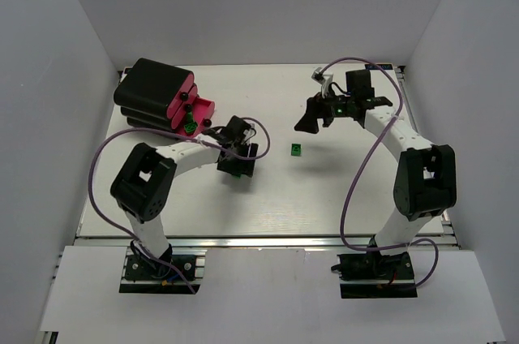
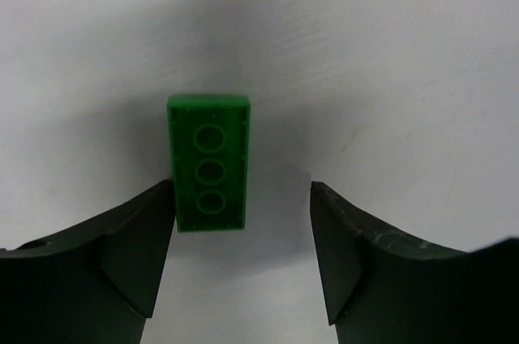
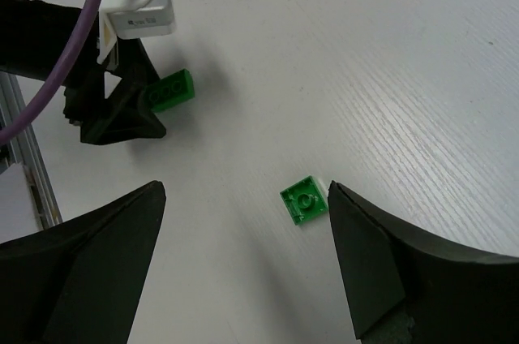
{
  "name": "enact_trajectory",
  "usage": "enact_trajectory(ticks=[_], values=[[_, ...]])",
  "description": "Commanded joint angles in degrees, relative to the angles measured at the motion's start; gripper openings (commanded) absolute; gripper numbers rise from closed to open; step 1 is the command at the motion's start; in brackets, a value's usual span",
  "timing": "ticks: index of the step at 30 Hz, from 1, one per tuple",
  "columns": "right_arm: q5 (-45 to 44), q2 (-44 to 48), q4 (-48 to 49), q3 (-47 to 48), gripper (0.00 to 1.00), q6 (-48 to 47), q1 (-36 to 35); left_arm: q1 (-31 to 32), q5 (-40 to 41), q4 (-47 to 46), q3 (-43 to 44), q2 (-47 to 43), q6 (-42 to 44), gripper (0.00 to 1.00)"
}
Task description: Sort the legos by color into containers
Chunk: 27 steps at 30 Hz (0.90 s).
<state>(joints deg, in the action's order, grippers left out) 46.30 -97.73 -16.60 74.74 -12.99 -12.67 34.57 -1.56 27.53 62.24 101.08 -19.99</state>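
Left wrist: I see left gripper wide, straddling long green brick for pinching.
Brick place: just right of cabinet.
Right gripper: wide, empty, above square green brick, farther right.

white table — plain white walls on three sides, evenly lit.

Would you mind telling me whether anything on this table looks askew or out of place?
The black rounded cabinet at the far-left corner sits skewed to the table edges, and its magenta-pink drawers jut out unevenly. Nothing looks spilled or damaged.
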Motion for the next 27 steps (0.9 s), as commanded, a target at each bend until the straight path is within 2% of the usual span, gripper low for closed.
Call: enact_trajectory(ticks=[1, 5, 6, 9, 15, 16, 18, 19, 21, 22, 23, 24, 27], values=[[3.17, 2.72, 1.22, 0.14, 0.86, 0.60, 1.59, 1.64, 9.72, 3.14, 4.46, 2.54, -0.31, 0.76], [3.88, 2.72, 1.22, 0.49, 0.86, 0.95, 2.38, 3.48, 16.83, 4.72, 6.84, 4.30, -1.46, 0.59], [4.06, 2.72, 1.31, 0.41, 0.86, 0.95, 2.82, 3.49, 17.46, 5.25, 7.19, 4.39, -1.54, 0.47], [4.32, 2.81, 1.22, 0.23, 0.86, 0.95, 3.09, 4.02, 19.57, 5.08, 7.63, 4.22, -1.98, 0.27], [4.15, 3.16, 0.16, -0.21, 0.82, -0.45, 3.17, 2.00, 27.30, 7.88, 12.45, 3.69, -3.39, 0.15], [3.88, 2.99, -0.10, -0.21, 0.79, -0.63, 3.09, 0.69, 31.75, 8.76, 13.86, 4.21, -2.52, 0.09], [3.88, 2.81, -1.67, -0.30, 0.72, -1.85, 3.09, -0.46, 35.12, 11.74, 19.03, 6.75, -1.55, 0.05], [3.88, 2.81, -2.12, -0.30, 0.63, -2.29, 2.91, -1.25, 38.10, 12.80, 20.98, 7.81, -0.76, 0.03], [4.32, 2.90, -2.56, -0.56, 0.50, -3.43, 2.82, -3.62, 40.57, 14.65, 24.32, 10.53, 0.38, 0.00], [4.23, 2.81, -2.91, -0.65, 0.37, -3.62, 2.65, -4.41, 41.28, 15.01, 27.21, 11.41, 1.61, 0.00], [4.23, 2.72, -2.82, -0.82, 0.31, -3.62, 2.65, -6.07, 42.59, 15.88, 28.71, 12.38, 1.97, 0.00], [4.15, 2.72, -3.00, -0.91, 0.27, -3.79, 2.56, -6.79, 43.30, 16.50, 30.30, 14.04, 2.14, 0.00], [3.44, 2.90, -2.91, -1.26, 0.26, -3.88, 2.56, -8.63, 46.64, 17.91, 36.01, 16.51, 3.37, 0.00]])
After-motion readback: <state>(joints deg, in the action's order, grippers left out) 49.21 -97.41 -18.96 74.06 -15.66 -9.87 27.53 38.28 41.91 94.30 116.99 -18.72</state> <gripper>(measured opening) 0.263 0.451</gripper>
